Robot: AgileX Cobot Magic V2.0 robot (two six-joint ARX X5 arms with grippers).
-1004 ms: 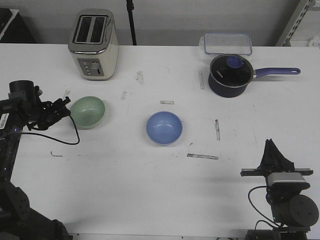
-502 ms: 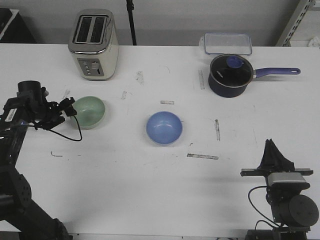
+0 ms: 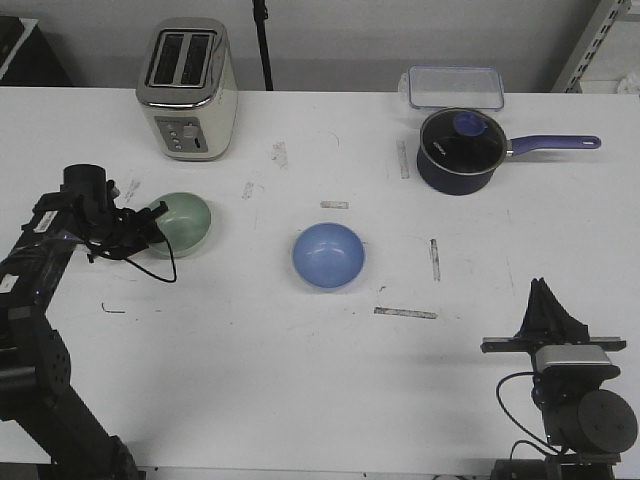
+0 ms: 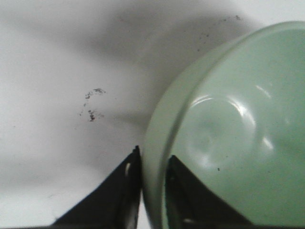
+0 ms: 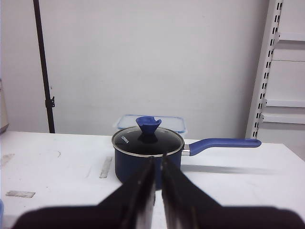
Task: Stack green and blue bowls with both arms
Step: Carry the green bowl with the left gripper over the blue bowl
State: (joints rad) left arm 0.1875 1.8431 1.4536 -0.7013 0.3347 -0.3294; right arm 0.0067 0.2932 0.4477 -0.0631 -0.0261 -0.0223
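So nothing is stacked yet. The left gripper (image 4: 151,191) has its jaws closing on the rim of the green bowl (image 3: 180,223), which sits on the table (image 3: 300,380) well apart from the blue bowl (image 3: 328,255). The right gripper (image 5: 156,188) waits at the table's edge, jaws nearly closed, holding nothing.

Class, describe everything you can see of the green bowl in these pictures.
The green bowl is small, round, pale mint and glossy, like glazed ceramic, with highlights on its empty inside. It sits upright on the white table, in front of the toaster and left of the blue bowl. The left gripper has its jaws astride the rim, one inside, one outside.
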